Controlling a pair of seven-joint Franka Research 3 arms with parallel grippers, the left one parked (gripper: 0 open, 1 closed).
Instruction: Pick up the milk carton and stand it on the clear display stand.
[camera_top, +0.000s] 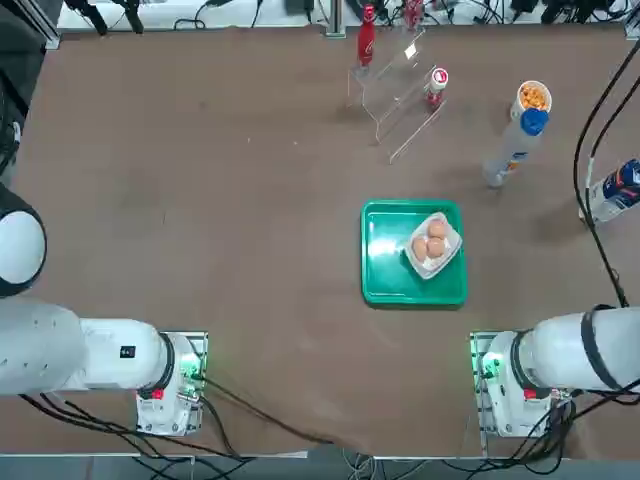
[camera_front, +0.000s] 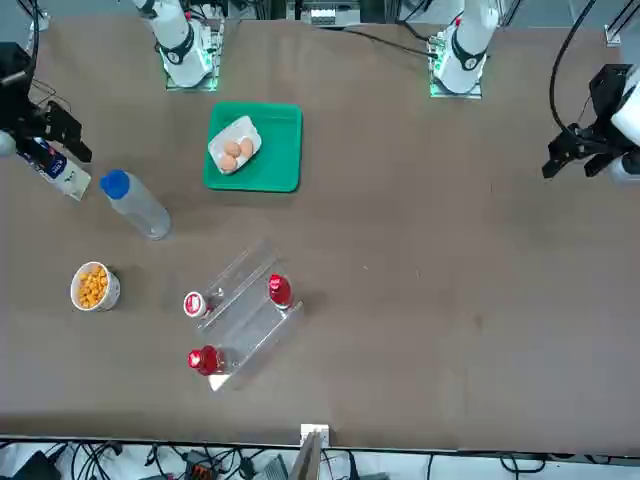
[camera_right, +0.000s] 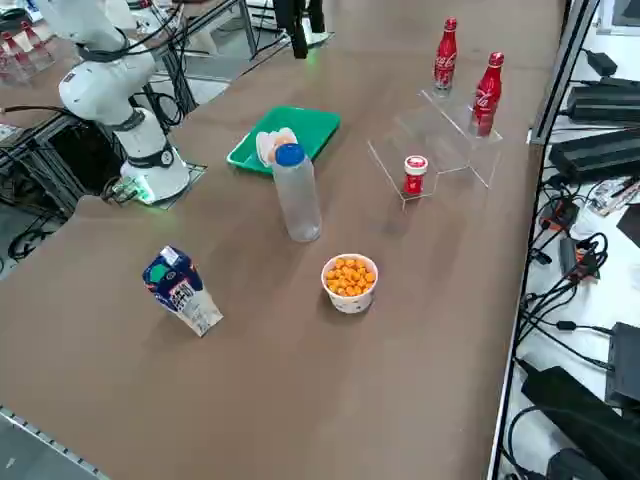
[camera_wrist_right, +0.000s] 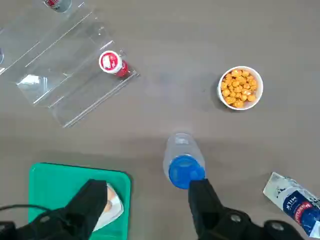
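Note:
The milk carton (camera_right: 180, 290), white and dark blue, stands upright near the table's right edge, also visible in the top view (camera_top: 615, 190) and the front view (camera_front: 55, 172). The clear display stand (camera_top: 400, 95) sits at the far side of the table, with small red bottles (camera_right: 487, 90) on and beside its tiers. My right gripper (camera_wrist_right: 150, 205) hangs high above the table and is open, with nothing between its fingers. From the wrist camera the milk carton (camera_wrist_right: 295, 202) lies off to one side of the fingers. The display stand (camera_wrist_right: 60, 85) is farther off.
A green tray (camera_top: 385, 285) holding a pack of eggs (camera_top: 435, 245) sits mid-table. A tall clear bottle with a blue cap (camera_top: 515, 145) and a cup of orange snacks (camera_top: 533, 97) stand between the carton and the stand. Black cables (camera_top: 590, 150) hang over the right edge.

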